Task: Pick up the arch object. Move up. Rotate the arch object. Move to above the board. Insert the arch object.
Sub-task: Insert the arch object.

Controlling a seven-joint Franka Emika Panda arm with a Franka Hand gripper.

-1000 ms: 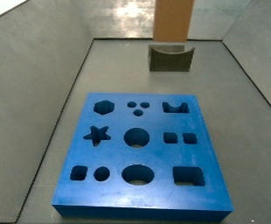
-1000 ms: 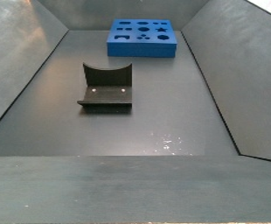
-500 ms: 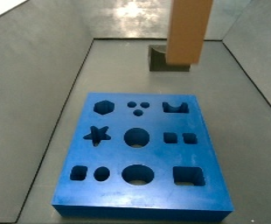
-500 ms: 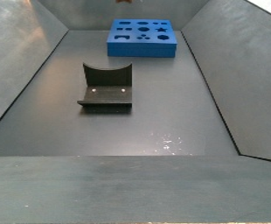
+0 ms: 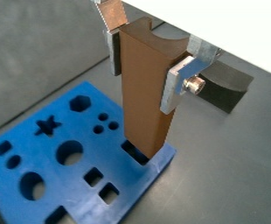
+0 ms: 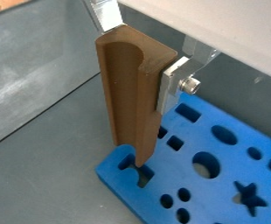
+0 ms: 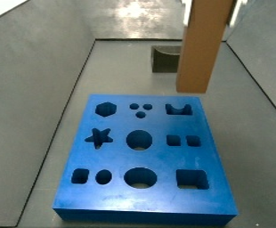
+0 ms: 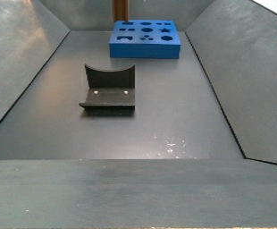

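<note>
The arch object (image 5: 144,96) is a tan-brown block with a curved notch in its upper end. It hangs upright in my gripper (image 5: 146,61), whose silver fingers (image 5: 179,80) are shut on its sides. It also shows in the other wrist view (image 6: 128,96) and in both side views (image 7: 204,44) (image 8: 117,9). Its lower end hangs just above the notched arch cut-out (image 7: 179,109) at the far edge of the blue board (image 7: 117,191). The board shows in both wrist views (image 5: 33,175) (image 6: 219,188) and, far back, in a side view (image 8: 147,49).
The dark fixture (image 8: 109,89) stands on the grey floor mid-bin and also shows behind the arch object (image 7: 165,59) (image 5: 225,87). Sloped grey walls (image 8: 21,63) enclose the bin on all sides.
The arch object, held upright, has come down and now hangs over the board's far edge by the arch cut-out.
</note>
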